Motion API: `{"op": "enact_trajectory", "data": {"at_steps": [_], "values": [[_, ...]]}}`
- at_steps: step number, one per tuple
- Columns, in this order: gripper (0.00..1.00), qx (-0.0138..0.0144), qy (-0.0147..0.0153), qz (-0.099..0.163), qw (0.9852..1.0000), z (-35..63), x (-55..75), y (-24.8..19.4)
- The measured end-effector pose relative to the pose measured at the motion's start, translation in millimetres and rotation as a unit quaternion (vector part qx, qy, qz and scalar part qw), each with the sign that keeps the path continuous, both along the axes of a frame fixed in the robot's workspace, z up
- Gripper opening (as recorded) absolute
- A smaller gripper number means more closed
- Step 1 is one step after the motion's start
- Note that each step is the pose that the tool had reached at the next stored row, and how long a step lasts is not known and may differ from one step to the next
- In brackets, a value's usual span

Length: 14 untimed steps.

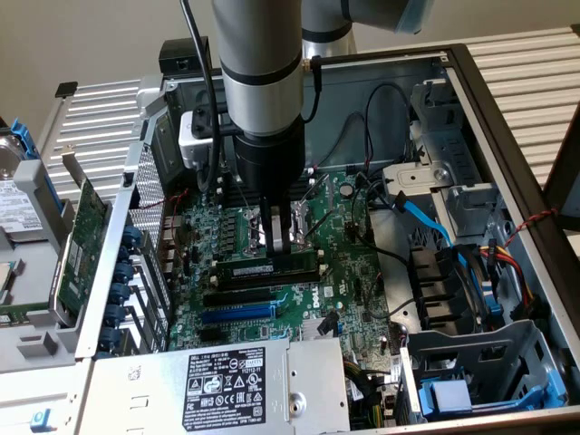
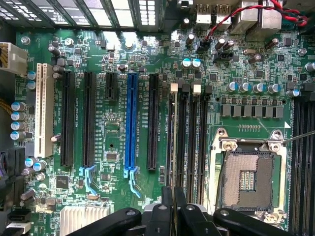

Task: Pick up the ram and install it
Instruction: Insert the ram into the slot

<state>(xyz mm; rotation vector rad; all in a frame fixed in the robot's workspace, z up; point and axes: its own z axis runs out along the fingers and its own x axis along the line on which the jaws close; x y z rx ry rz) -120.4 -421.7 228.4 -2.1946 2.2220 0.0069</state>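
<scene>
Jaws closed on ram [image 1: 267, 270], apparently at memory slots [image 2: 192, 142].

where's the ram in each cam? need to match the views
Exterior view: the ram is the long stick on edge directly under the gripper, in the middle of the motherboard.
Wrist view: the ram is edge-on, a thin strip among the black memory slots, meeting the gripper.
Shared landmark: the blue expansion slot, parallel to the ram in both.

Even soft light, glare through vent grille [image 2: 123, 14], mild shadows
</scene>
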Motion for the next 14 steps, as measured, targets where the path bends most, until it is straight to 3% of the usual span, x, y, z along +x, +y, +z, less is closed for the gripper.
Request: {"op": "enact_trajectory", "data": {"at_steps": [14], "values": [[0.15, 0.0, -0.0002, 0.0, 1.0, -2.7, -0.1, 0.0]]}}
